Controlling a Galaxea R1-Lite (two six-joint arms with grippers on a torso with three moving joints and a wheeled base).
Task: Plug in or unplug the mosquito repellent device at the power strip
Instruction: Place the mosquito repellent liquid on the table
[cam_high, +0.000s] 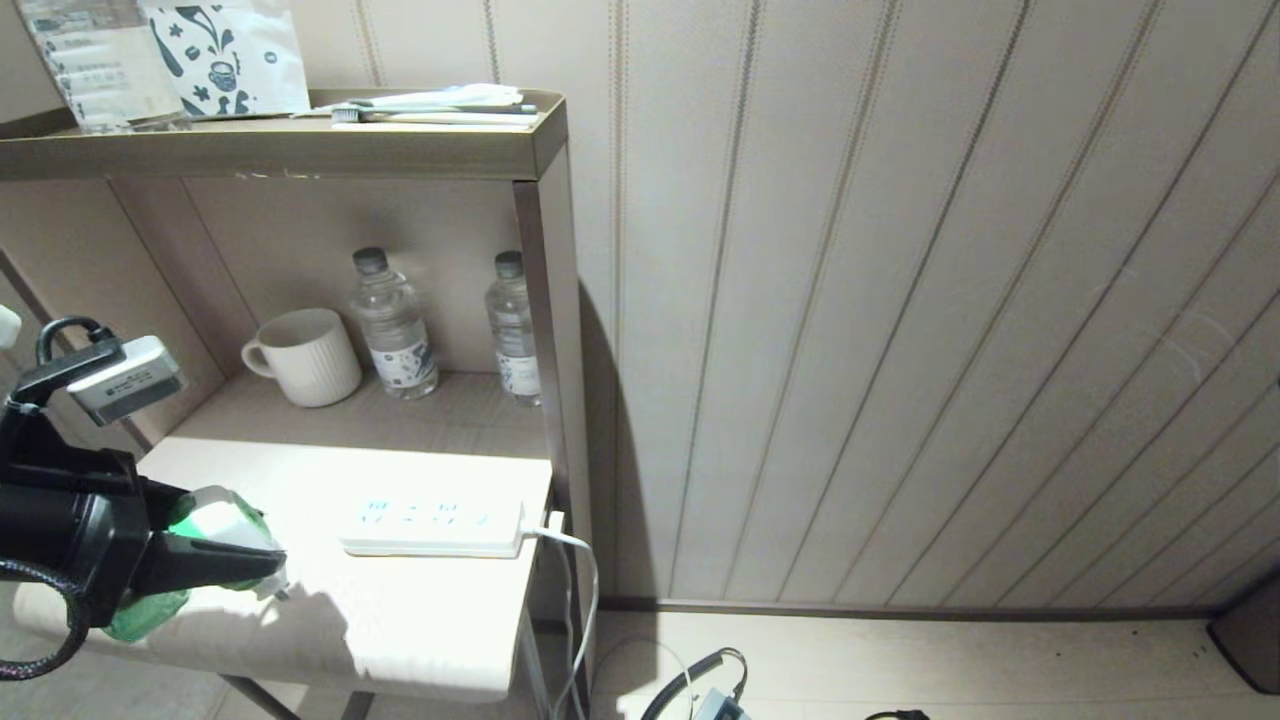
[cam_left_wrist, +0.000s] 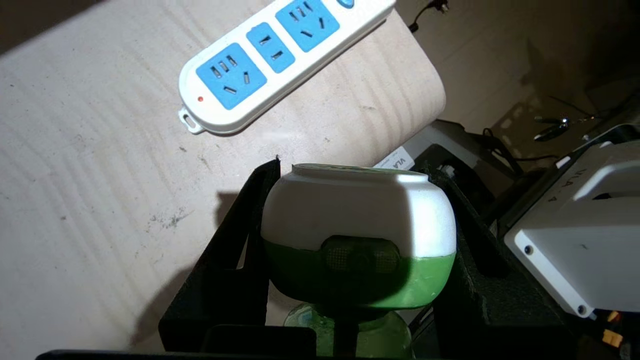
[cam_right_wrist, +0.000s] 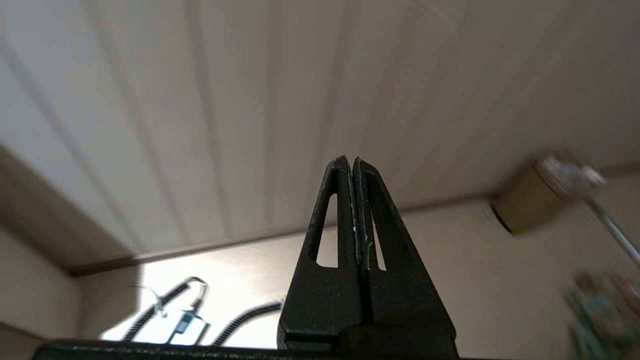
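Left gripper (cam_left_wrist: 350, 250) clamps the mosquito repellent device (cam_left_wrist: 357, 225) over the near left part of the tabletop (cam_high: 400, 600), apart from the power strip (cam_high: 432, 527) lying to its right. Right gripper (cam_right_wrist: 351, 165) is pressed closed, empty, facing the wall.

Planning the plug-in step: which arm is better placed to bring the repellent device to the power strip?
Left. The left gripper already clamps the mosquito repellent device just short of the power strip. The right gripper is shut, empty, facing the wall.
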